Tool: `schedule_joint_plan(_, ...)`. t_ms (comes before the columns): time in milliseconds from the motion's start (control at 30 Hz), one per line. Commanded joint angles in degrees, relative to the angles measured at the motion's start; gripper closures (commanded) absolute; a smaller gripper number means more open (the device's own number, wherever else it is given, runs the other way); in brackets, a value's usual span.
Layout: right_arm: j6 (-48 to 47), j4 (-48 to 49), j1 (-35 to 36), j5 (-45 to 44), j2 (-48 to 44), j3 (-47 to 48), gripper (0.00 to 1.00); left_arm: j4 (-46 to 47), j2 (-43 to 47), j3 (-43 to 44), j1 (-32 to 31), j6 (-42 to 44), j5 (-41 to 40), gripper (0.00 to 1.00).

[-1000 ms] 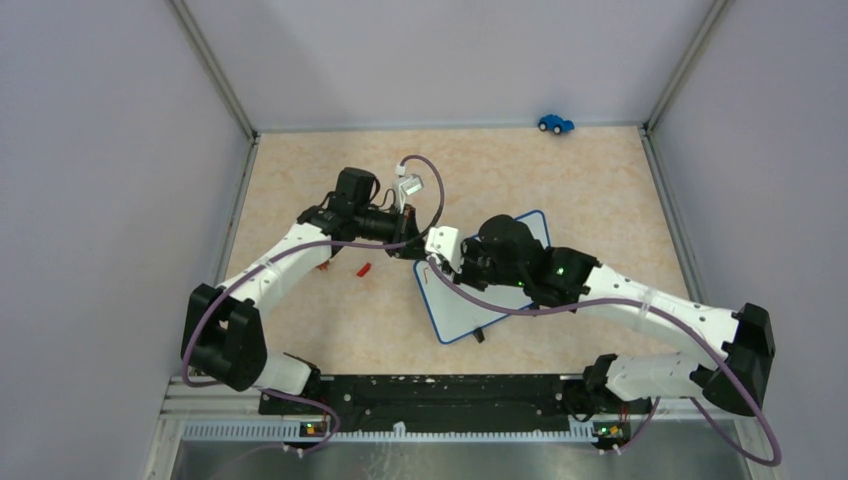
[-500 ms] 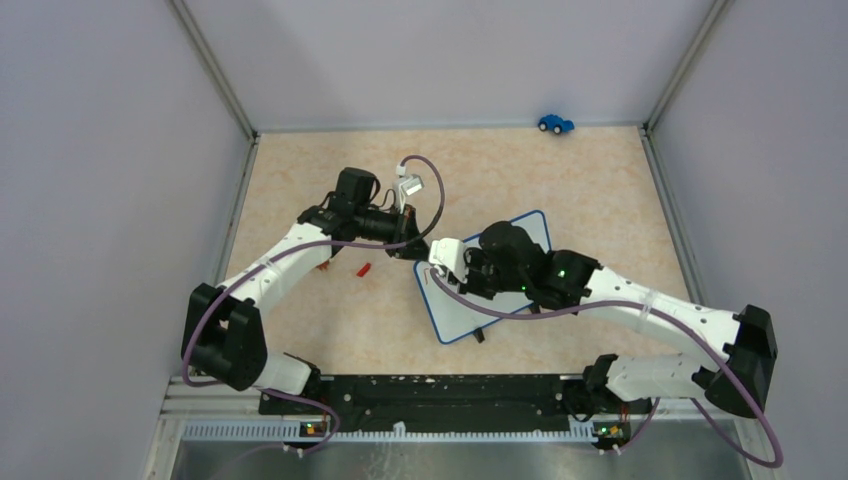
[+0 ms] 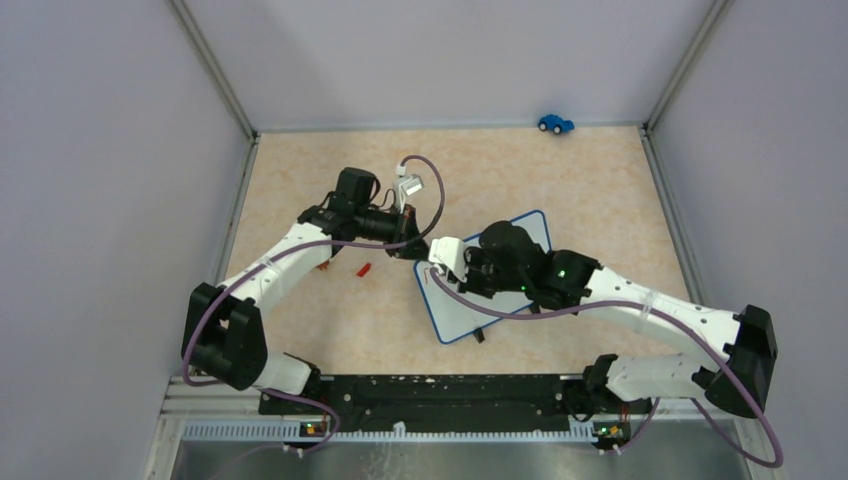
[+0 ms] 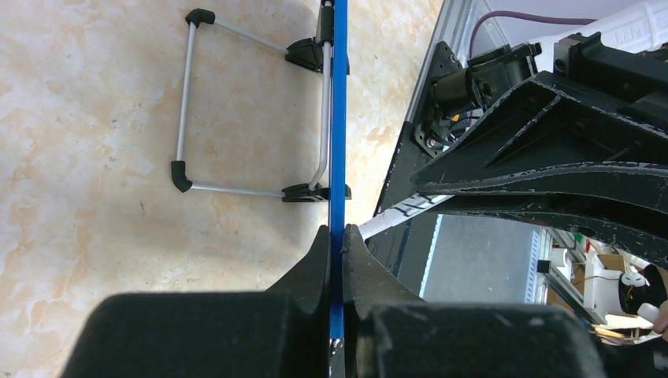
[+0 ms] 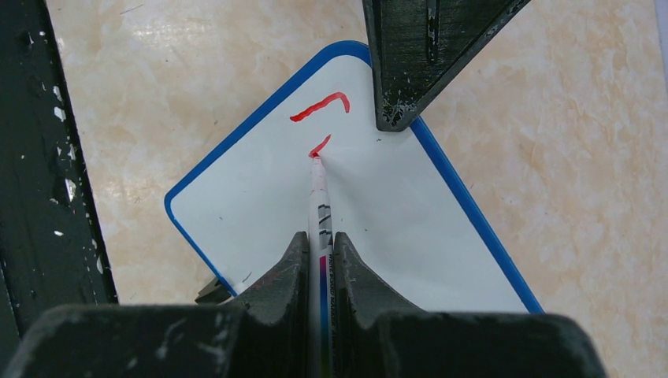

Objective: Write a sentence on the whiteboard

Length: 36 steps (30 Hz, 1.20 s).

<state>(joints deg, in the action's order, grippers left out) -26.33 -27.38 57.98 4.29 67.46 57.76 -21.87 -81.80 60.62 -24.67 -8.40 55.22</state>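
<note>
Two short red strokes [image 5: 321, 105] only, so the sentence is barely started. They sit near the far corner, as the right wrist view shows it, of the small white rectangular whiteboard with thin blue rim and rounded corners [image 5: 378, 228]. In the top view the whiteboard [image 3: 462, 318] sits mid-table, angled, between the two arms and largely covered by the right arm.

The tip of the slim white marker pen with dark and pink printing [image 5: 321, 209] touches the lower stroke, so judged mid-stroke. Right hand [image 5: 319, 240]: fingers pressed together on the marker barrel, pen pointing straight ahead, which keeps the tip in the wrist camera's sight.

Left hand [image 4: 336, 236]: pinching the blue rim edge-on, one finger each side. Its dark finger [image 5: 406, 71] shows at the corner beside the strokes. Likely reason: the clamp stops the light board sliding or twisting under pen pressure. The grip is on the rim next to the writing start, so letters can run away from it into free white area.

Beside the rim, a thin grey wire stand with black clip feet [image 4: 307, 55] is seen over the beige marbled table [image 3: 580, 180]. Board flat or propped, cannot tell.

A small red cap-like piece [image 3: 364, 268] lies on the table just beside the left arm, apart from the board, probably the pen cap. Small blue toy car [image 3: 555, 123] at the far edge, well apart, irrelevant. Risk: pen crowding the left finger.
</note>
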Motion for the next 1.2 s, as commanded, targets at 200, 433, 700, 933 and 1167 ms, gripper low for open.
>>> schedule_joint_plan(200,1.3,5.0,-1.1,-5.7,-1.1,3.5,1.00,0.4,0.0,0.6,-0.2,0.0,0.4,1.00)
schedule_joint_plan(433,1.7,5.1,-2.2,-6.6,-1.6,4.5,1.00,0.4,-0.2,0.6,-0.1,0.0,0.5,1.00)
schedule_joint_plan(700,0.4,2.7,-2.2,-4.9,-1.2,2.7,1.00,0.3,-0.3,0.9,-0.1,0.0,0.4,1.00)
schedule_joint_plan(933,-0.8,-1.5,-2.3,-2.7,-1.8,1.1,1.00,0.3,-0.6,0.9,-0.1,0.0,0.4,1.00)
schedule_joint_plan(1167,-1.7,-4.6,-2.1,-0.5,-1.5,0.1,1.00,0.2,-0.9,0.9,-0.1,0.0,0.5,1.00)
